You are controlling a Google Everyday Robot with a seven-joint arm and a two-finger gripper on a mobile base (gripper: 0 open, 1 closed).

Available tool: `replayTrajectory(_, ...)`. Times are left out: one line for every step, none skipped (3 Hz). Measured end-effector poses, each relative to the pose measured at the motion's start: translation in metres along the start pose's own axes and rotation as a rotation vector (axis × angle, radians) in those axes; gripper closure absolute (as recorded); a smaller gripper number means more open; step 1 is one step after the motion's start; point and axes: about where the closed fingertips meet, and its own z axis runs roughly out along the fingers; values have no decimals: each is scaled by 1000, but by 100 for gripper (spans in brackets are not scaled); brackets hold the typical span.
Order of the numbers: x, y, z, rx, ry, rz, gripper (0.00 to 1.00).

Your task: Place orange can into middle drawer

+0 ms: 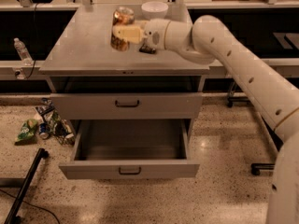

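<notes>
The orange can (121,28) is held in my gripper (124,33) above the left-middle of the grey cabinet top (74,55). The can is tilted, its silver top rim pointing up and back. The pale fingers (127,33) close across its middle. The middle drawer (131,146) is pulled open below, its shallow grey inside bare, with a small dark bar handle (129,171) on its front. The drawer front above it (126,105) is shut.
A white bowl (154,8) stands at the back of the cabinet top. A flat dark bar (148,49) lies under my wrist. Litter and a crushed can (39,125) lie on the floor to the left, next to a black pole (25,185). A water bottle (22,52) stands on the left shelf.
</notes>
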Motion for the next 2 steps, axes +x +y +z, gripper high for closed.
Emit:
replayTrajectory(43, 20, 9, -35, 57, 41, 100)
replayTrajectory(34, 25, 10, -58, 49, 29, 100)
